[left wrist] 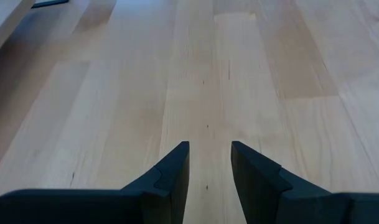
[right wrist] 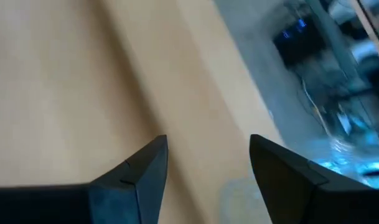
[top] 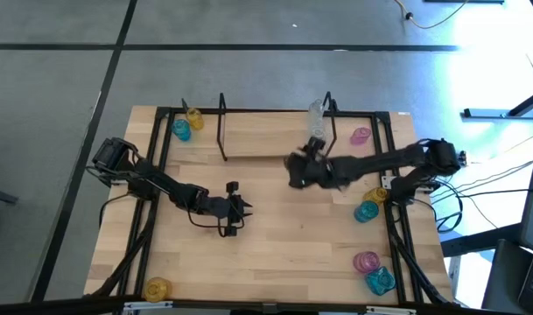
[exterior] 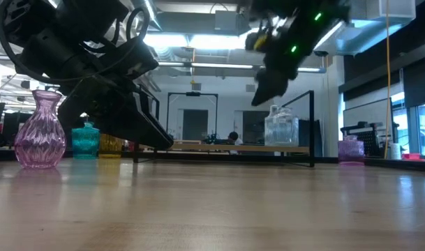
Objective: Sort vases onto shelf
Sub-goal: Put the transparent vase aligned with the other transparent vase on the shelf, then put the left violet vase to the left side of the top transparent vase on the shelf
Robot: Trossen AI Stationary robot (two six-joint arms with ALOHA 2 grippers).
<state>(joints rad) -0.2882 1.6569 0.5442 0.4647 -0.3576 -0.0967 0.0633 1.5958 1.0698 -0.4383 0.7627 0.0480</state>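
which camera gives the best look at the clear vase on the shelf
The low view: the clear vase stands upright in full side profile on the shelf. The high view shows it only from above, by the right hand. Neither wrist view shows it clearly.

Right wrist view blurred; room beyond table edge (right wrist: pixel 239 93) unreadable. Low view: left arm (exterior: pixel 93 63) hides part of shelf (exterior: pixel 226 148) behind; yellow vase (exterior: pixel 109 144) beside shelf mostly hidden by arm. Person behind shelf too small to tell.
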